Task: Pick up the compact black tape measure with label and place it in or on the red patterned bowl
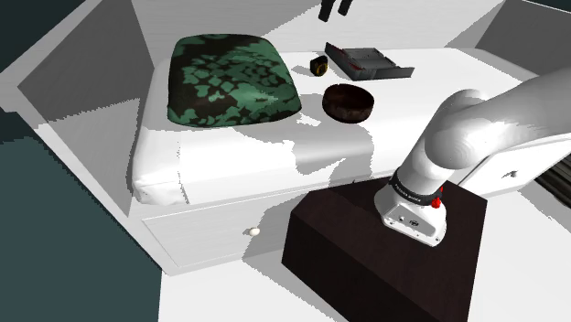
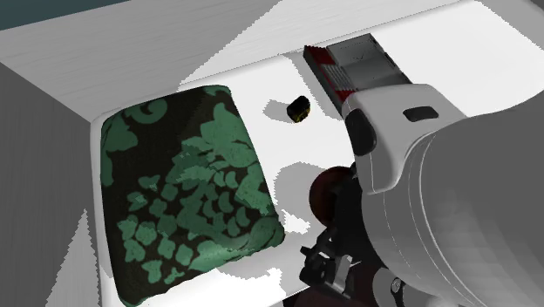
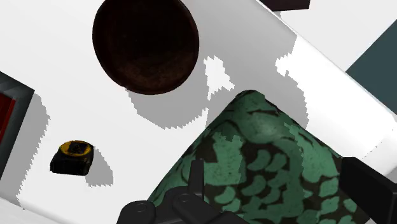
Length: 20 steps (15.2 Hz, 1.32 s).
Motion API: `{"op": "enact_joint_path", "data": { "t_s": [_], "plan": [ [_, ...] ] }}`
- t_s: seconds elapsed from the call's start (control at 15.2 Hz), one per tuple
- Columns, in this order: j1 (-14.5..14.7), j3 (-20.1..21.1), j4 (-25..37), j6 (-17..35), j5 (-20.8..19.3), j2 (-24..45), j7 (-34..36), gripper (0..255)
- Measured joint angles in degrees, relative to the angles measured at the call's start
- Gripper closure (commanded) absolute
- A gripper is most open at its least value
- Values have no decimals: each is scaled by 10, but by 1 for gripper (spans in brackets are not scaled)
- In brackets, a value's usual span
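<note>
From my seat, the gripper (image 1: 335,9) hangs at the top edge of the shoulder view. Through the wrist camera I see its fingers (image 3: 195,181) standing well apart and clasping nothing – released, with the green patterned pillow (image 3: 267,159) below them. The tape measure (image 1: 318,64) lies on the white surface (image 1: 220,155), a small black body with a yellow label on its top face. It sits just beside the near end of a shallow dark tray with red on it (image 1: 368,60) and is clear of the pillow. The bowl (image 1: 349,101) reads dark reddish-brown to me. It stands upright on the same surface, near the tape measure but not touching it – the two sit apart, with bare white between them. In the second exterior view the arm (image 2: 453,201) covers most of the bowl. The dark stand (image 1: 384,261) sits at the shoulder view's lower right.
</note>
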Motion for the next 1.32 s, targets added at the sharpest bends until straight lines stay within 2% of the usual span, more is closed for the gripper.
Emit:
{"op": "enact_joint_path", "data": {
  "t_s": [0.4, 0.66, 1.32],
  "plan": [
    [-16, -20, 1, 37, -25, 55, -22, 0],
    [-32, -38, 2, 78, -47, 114, -40, 0],
    [-69, -82, 58, 163, -96, 288, -78, 0]
  ]
}}
